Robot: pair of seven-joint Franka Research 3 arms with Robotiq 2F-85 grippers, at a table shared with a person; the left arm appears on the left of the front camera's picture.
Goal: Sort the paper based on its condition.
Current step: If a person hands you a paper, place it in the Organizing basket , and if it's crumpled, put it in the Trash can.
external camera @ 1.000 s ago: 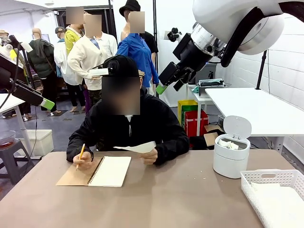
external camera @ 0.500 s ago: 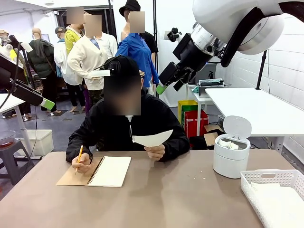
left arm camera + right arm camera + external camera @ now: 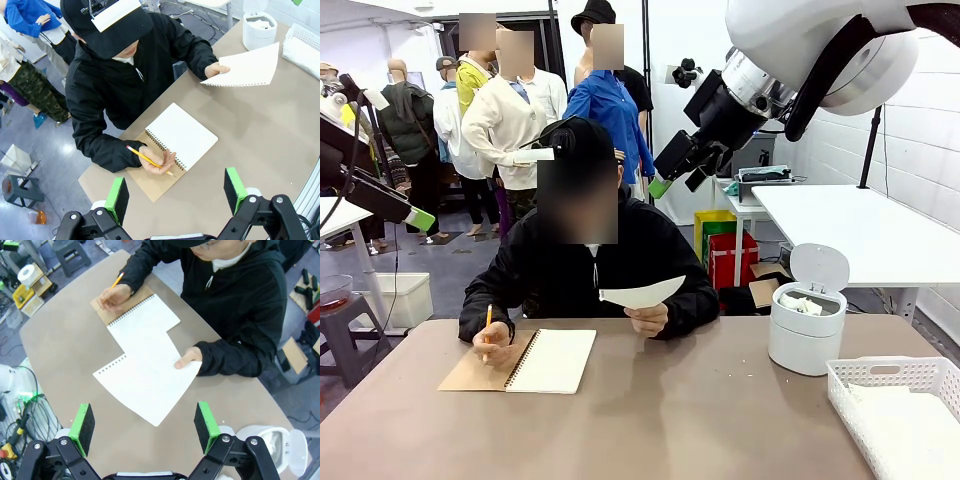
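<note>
Paper sheet (image 3: 640, 292): smooth, was held above the desk (image 3: 700, 420) by a person's hand (image 3: 647, 320).
Left claw (image 3: 175, 181), right claw (image 3: 143, 416): were spread wide, empty.
Progress: sheet was not yet sorted.

No writing, label, brand, number or sign can be read in any of the views. The loose sheet (image 3: 145, 377) in the person's hand and the open page of the notebook (image 3: 181, 134) show plain white faces with no legible marks. The white card (image 3: 116, 12) clipped to the person's cap looks blank, and whether it carries any fine print cannot be told.
</note>
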